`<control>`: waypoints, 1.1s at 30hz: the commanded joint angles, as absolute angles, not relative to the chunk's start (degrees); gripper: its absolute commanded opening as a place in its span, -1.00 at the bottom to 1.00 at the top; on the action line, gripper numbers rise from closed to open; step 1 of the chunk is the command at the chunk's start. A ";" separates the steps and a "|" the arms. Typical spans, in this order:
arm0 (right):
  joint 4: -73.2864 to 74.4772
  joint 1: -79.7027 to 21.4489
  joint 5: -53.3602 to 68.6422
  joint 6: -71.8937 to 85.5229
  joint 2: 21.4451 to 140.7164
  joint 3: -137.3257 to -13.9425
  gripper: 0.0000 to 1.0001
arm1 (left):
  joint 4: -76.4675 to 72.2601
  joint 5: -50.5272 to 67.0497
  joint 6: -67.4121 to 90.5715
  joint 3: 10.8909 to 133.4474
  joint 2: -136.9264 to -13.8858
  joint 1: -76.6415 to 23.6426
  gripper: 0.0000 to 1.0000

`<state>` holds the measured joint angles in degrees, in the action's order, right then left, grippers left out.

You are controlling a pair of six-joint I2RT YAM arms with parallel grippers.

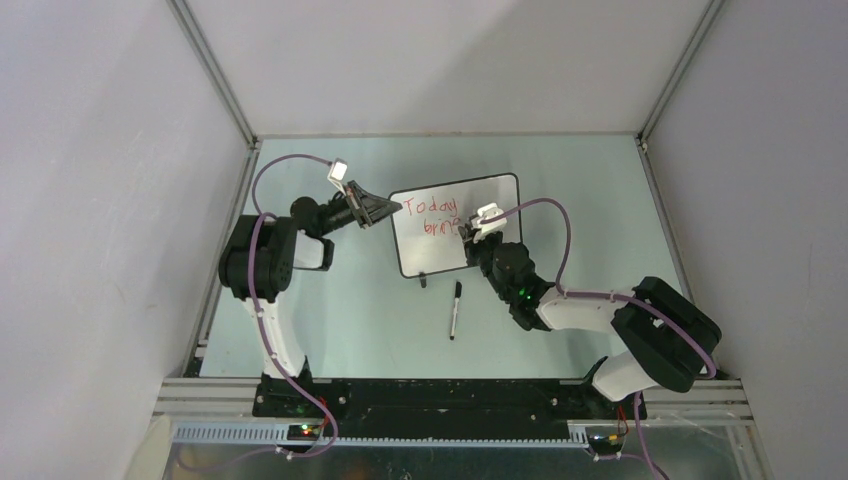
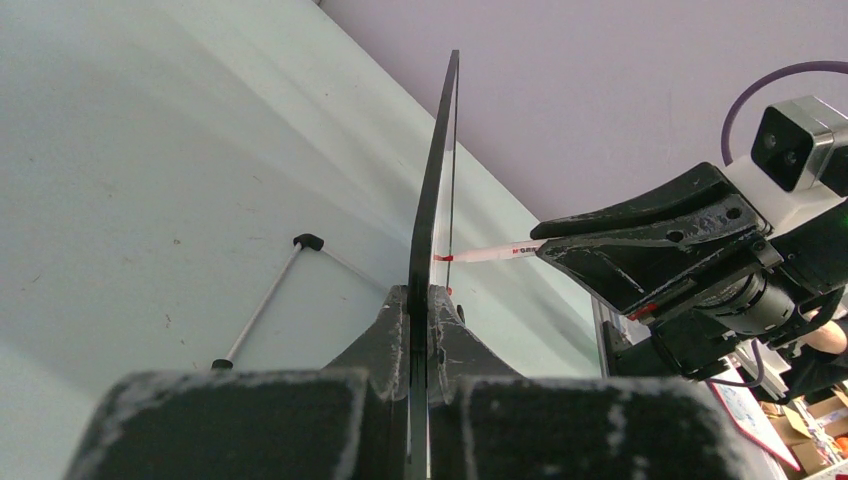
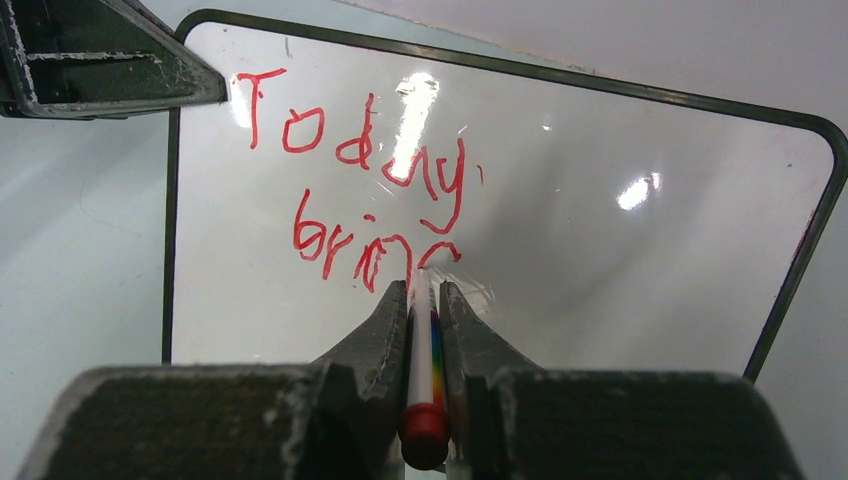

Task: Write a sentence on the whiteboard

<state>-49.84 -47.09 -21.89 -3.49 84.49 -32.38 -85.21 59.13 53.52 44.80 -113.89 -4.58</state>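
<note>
**Top external view**
- Table [image 1: 330, 300]: pale green surface carrying all items.
- Whiteboard [image 1: 430, 250]: mid-table between the 2 arms, white face tilted up toward the camera. 1 black foot [image 1: 423, 283] shows at its near edge.
- Sentence [image 1: 432, 207]: red script in 2 lines on the upper left of the face.
- Left gripper [image 1: 392, 208]: at the board's left edge, near the top corner.
- Right gripper [image 1: 466, 232]: over the face, at the end of line 2.
- Black pen [image 1: 455, 310]: lies on the table just in front of the board, apart from both grippers.

**Left wrist view**
- The board is seen edge-on, and the left fingers are pressed together on its black frame, 1 on each side.
- Red marker [image 2: 490, 254]: white barrel with red tip, projecting from the right gripper. The tip is touching the board face.

**Right wrist view**
- The right jaws pinch the marker barrel lengthwise, red end cap toward the camera.
- The tip rests on the face at the last stroke of line 2.
- Line 1 reads "Today". Line 2 reads "brin" plus 1 part-formed letter.
- The left gripper shows at the board's top left corner.
</note>
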 commanded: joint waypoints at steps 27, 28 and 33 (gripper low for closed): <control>-53.31 -46.60 -26.57 -6.58 83.53 -33.93 -1.00 | -88.01 60.17 51.15 45.01 -113.10 -4.19 -1.00; -53.33 -46.55 -26.37 -6.59 83.50 -33.93 -1.00 | -88.05 60.14 51.15 45.00 -113.11 -4.21 -1.00; -53.63 -46.39 -25.60 -6.51 83.53 -33.99 -1.00 | -88.01 60.18 51.15 44.98 -113.00 -4.21 -1.00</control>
<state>-51.29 -46.83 -25.43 -5.96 84.25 -32.38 -85.21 59.16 53.49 44.80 -113.89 -4.58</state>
